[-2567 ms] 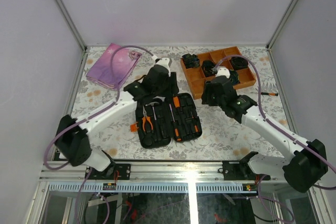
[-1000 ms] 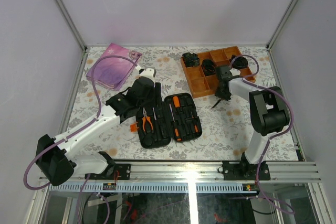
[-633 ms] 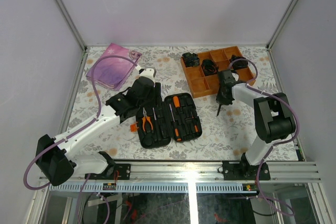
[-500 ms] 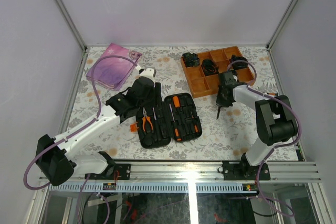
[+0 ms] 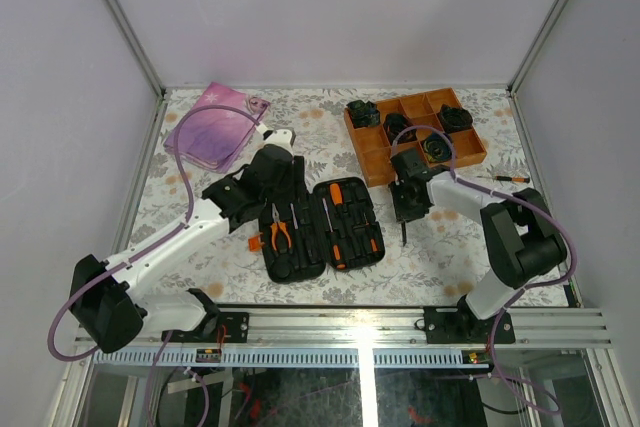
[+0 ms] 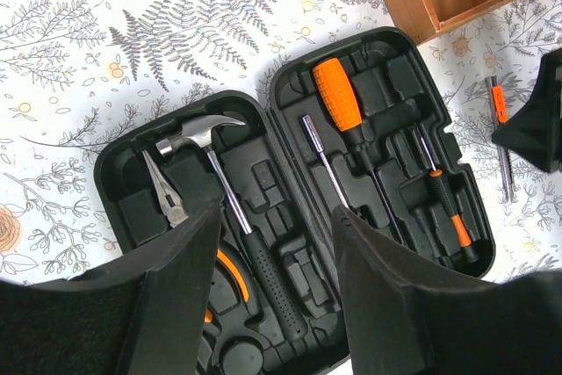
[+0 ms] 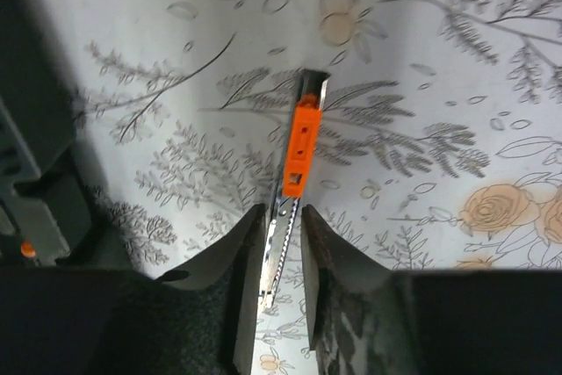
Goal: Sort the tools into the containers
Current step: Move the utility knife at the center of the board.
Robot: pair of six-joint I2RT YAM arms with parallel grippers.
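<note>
The right tool (image 7: 282,211) has its fingers apart around one end of a slim metal implement with an orange slider (image 7: 301,147), lying on the flower-patterned bench (image 5: 430,252) just right of the open black oblong rounded-corner case (image 5: 322,232) and near the brown divided tray (image 5: 375,162). The left tool (image 6: 277,261), fingers spread and holding nothing, hovers over the case, whose moulded slots hold pliers (image 6: 167,191), a hammer (image 6: 198,138) and an orange-handled screwdriver (image 6: 338,94).

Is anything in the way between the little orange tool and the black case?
Nothing visible is. The right gripper is open around the little orange tool just right of the open black case, with only table surface between them.
</note>
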